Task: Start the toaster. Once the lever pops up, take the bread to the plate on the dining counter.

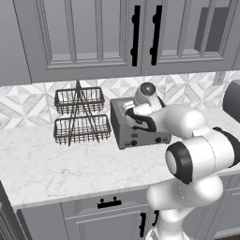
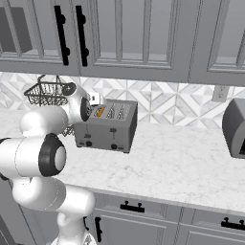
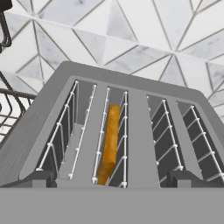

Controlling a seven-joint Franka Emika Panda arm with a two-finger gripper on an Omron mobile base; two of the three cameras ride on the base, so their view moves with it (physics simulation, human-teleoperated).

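The grey four-slot toaster (image 1: 140, 133) (image 2: 107, 129) (image 3: 144, 87) stands on the kitchen counter against the tiled wall. The bread (image 3: 110, 144) (image 2: 100, 112) stands on edge, sunk in the second slot from the left, its golden-orange crust up. My gripper (image 3: 113, 179) (image 1: 126, 108) (image 2: 95, 99) hangs just above the toaster's left slots and points down into them. It is open, one dark fingertip on each side of the slots and nothing between them. The plate and the dining counter are out of view.
A two-tier wire basket rack (image 1: 78, 115) (image 2: 48, 93) stands just left of the toaster. A dark grey appliance (image 1: 233, 98) (image 2: 235, 127) sits far right on the marble counter (image 1: 56, 164). Grey upper cabinets (image 1: 84, 37) hang overhead.
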